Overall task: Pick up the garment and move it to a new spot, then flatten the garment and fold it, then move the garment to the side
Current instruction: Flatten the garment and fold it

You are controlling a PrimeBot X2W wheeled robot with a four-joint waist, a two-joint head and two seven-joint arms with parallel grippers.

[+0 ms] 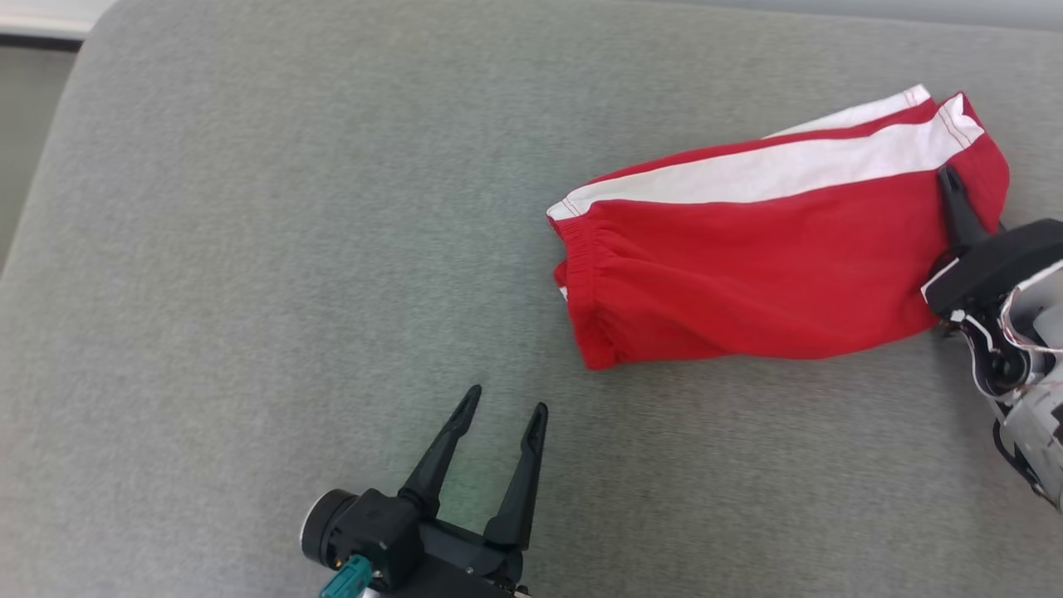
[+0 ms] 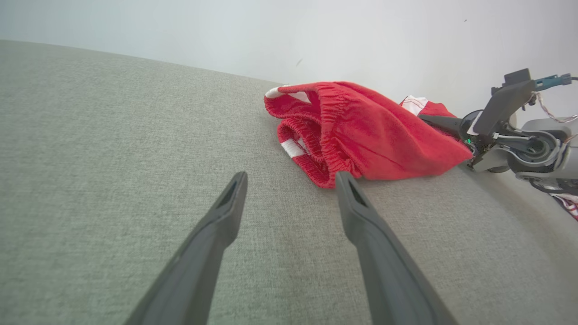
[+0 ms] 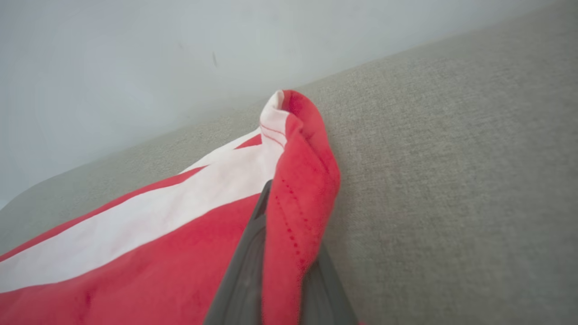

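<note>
Cushion (image 1: 249, 249) of grey woven fabric spreads across the scene, seen from above, with a pale wall behind it. At the lower left, the left hand (image 1: 507, 400) hovers just over the fabric with its two dark fingers apart and nothing between them. It points toward the shorts and is near them but not touching.

To its right, at centre right, lie red shorts (image 1: 747, 266) with a broad white stripe (image 1: 789, 166) along the far side. Their gathered waistband (image 1: 581, 249) faces left, toward the left hand, and the leg hems point right. They look doubled over, one half lying on the other, fairly smooth with soft wrinkles near the waistband. They rest straight on the cushion, not in any bin or basket.

At the far right, the right hand (image 1: 949, 178) reaches in from the edge and is clamped on the hem. Its own camera shows a roll of red hem pinched between its two fingers, which are together on the cloth.

Progress is hard to judge. The shorts lie flat on the cushion and are not lifted. If the doubling is a finished fold, only the move to the side is left. If it is just how they fell, then lifting, moving, flattening, folding and setting aside all lie ahead. The pictures do not settle which.
</note>
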